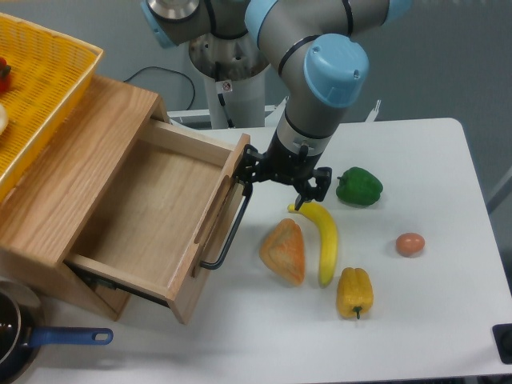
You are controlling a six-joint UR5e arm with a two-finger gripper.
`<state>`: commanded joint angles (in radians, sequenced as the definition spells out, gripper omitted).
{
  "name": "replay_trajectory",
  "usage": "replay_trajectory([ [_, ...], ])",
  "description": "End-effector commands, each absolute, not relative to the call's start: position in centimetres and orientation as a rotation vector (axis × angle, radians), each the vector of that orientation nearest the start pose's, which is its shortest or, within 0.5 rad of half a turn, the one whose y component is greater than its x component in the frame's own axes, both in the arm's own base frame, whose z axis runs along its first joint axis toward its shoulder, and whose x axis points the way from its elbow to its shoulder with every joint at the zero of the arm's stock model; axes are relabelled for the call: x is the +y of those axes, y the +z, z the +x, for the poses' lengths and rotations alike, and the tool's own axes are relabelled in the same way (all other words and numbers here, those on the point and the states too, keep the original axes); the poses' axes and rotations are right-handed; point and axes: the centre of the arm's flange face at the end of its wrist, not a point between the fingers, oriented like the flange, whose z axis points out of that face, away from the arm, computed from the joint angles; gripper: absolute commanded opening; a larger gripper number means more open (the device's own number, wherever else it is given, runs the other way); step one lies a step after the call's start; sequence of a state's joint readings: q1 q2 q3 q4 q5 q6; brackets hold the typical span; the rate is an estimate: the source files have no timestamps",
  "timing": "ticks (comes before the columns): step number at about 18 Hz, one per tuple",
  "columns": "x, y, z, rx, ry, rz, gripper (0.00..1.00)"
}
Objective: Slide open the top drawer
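We are looking at the top drawer (152, 212) standing well out of its cabinet (56, 192), bare wooden floor showing, so we are judging the slide nearly or wholly done; only release and withdrawal seem left. The drawer is lying to the camera-left of the pincer (282, 178), whose one finger is hooking the upper end of the black bar handle (228, 236). Its jaws are standing spread, pinching nothing. Just beyond its other finger a banana (324, 236) is lying. We are finding no readable writing anywhere.
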<state>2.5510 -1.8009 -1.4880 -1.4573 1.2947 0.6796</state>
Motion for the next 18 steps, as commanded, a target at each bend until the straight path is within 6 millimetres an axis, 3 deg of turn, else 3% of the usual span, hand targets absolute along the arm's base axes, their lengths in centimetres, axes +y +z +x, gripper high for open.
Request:
replay_trajectory([
  [18,45.0,43.4,-38.6,-0.447,-0.303,-2.911,1.0],
])
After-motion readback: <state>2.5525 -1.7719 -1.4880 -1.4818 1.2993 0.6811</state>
